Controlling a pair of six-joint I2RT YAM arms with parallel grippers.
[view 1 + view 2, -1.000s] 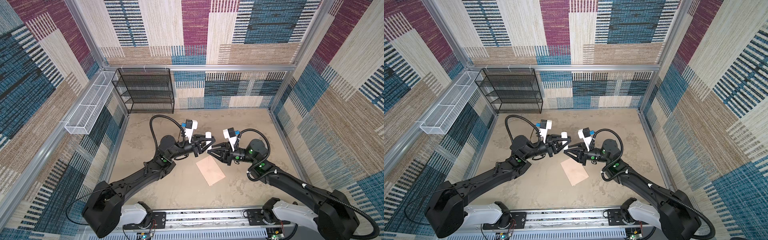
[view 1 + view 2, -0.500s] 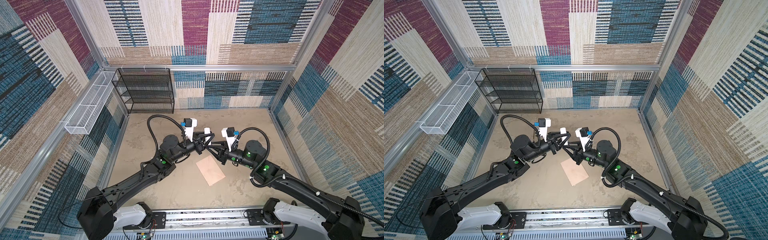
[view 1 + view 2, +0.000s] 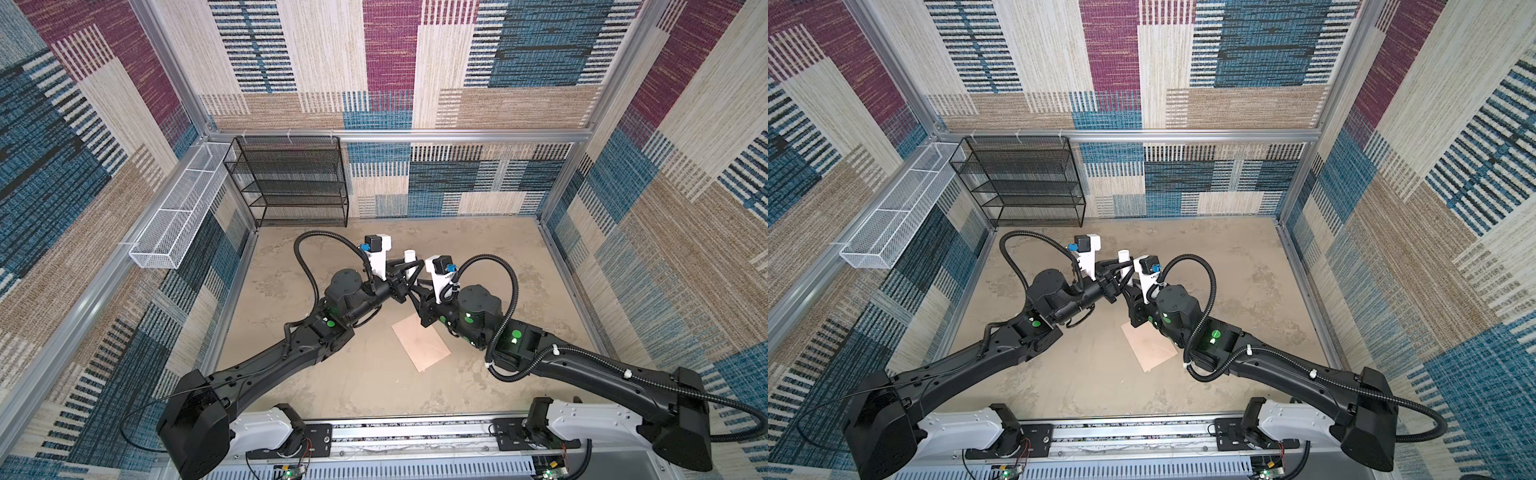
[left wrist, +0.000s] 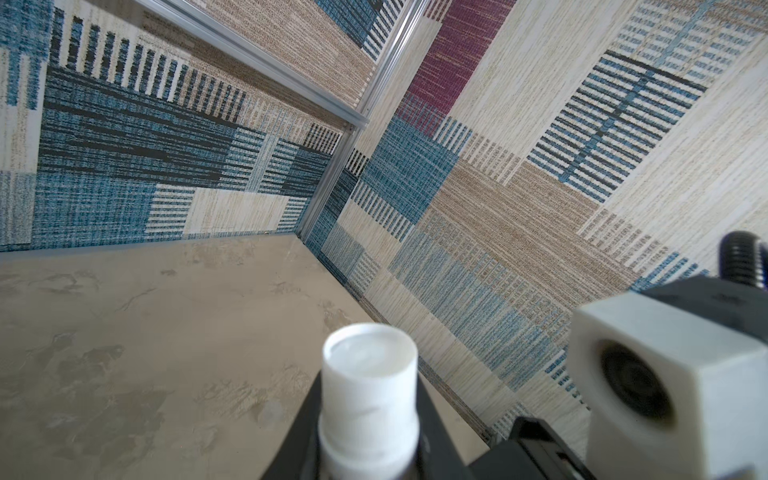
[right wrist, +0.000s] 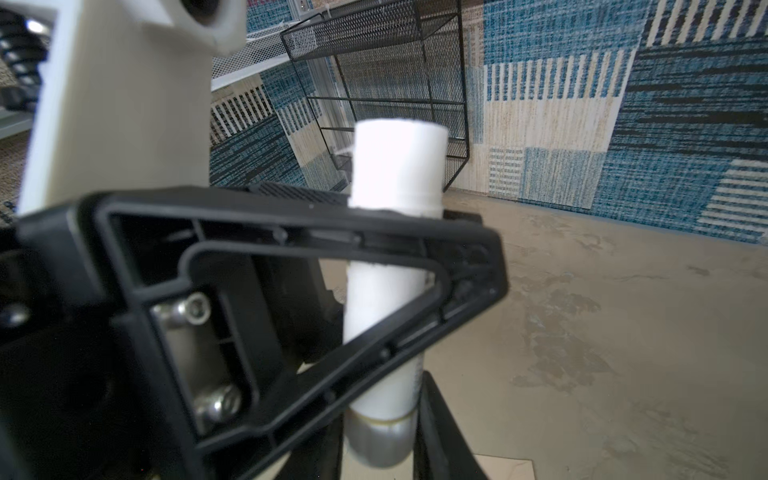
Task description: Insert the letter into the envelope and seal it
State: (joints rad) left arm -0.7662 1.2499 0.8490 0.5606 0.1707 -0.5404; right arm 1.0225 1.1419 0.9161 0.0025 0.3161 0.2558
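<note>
Your left gripper (image 4: 365, 440) clamps the tube (image 3: 409, 254); your right gripper (image 5: 382, 453) seemingly grips its base. Your right arm (image 3: 473, 316) overlaps the envelope (image 3: 419, 347).

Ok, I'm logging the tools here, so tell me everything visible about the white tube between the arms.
The white tube is a smooth, plastic-looking cylinder with a flat top, a faint seam below its upper section and a greyish lower end. It stands roughly upright, held above the table. The left end effector grips it higher up; the right end effector clamps its lower part. Nothing else touches it.
</note>
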